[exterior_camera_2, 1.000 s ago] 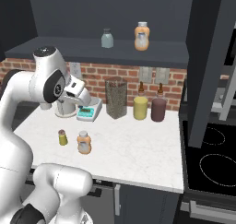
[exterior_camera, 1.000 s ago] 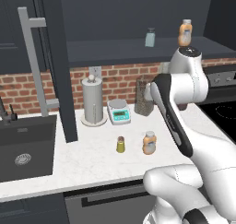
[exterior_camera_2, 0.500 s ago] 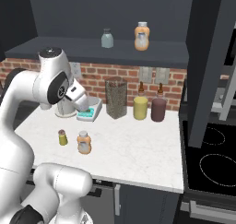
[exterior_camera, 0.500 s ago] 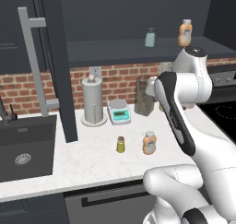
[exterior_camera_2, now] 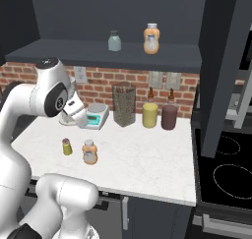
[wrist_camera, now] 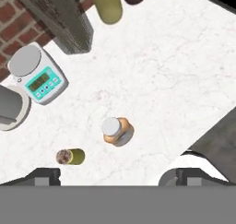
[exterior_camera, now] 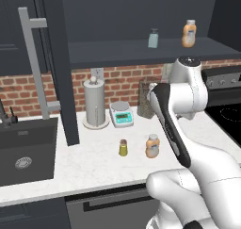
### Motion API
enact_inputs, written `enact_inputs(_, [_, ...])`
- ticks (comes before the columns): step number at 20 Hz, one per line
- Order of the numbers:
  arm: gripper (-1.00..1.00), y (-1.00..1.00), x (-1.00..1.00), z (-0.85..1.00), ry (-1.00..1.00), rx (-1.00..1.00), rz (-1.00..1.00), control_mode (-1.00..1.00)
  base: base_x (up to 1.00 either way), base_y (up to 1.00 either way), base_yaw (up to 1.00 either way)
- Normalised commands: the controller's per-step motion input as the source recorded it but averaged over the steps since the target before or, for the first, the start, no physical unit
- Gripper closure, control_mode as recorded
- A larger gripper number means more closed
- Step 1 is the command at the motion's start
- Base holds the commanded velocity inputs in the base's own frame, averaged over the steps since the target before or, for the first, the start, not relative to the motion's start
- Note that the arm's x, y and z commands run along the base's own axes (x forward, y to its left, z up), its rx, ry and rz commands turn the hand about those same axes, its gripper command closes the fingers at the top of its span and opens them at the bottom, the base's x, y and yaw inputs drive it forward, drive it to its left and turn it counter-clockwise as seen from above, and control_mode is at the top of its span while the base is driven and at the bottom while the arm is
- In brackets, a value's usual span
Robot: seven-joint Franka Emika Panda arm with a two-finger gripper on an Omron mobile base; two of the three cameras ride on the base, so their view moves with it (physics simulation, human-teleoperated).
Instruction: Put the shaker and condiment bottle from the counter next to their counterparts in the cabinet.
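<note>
Gripper [wrist_camera: 110, 177] looks spread wide from my hand camera — dark fingertips [wrist_camera: 46, 176] far apart at the bottom edge, nothing between them, high above the counter [wrist_camera: 175, 66]. Below it I see the shaker [wrist_camera: 70, 156] and the condiment bottle [wrist_camera: 118, 131] standing near each other, apart, on the marble; on the left base camera the shaker [exterior_camera: 123, 148] sits left of the bottle [exterior_camera: 152, 146], in front of the kitchen scale [exterior_camera: 121, 113]. Up on the cabinet [exterior_camera_2: 98, 56] shelf, the blue-grey shaker [exterior_camera_2: 114, 41] and whitish-capped orange bottle [exterior_camera_2: 151, 38] stand side by side.
</note>
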Motion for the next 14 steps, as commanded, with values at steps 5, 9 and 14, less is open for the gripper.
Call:
enact_inputs(5, [-1.00, 0.11, -0.09, -0.26, 0.00, 0.00, -0.16, -1.00, 0.00, 0.00, 0.00])
enact_inputs(9, [-1.00, 0.07, -0.01, -0.23, 0.00, 0.04, -0.16, -1.00, 0.00, 0.00, 0.00])
enact_inputs(14, [-1.00, 0.06, -0.01, -0.33, 0.00, 0.00, -0.17, -1.00, 0.00, 0.00, 0.00])
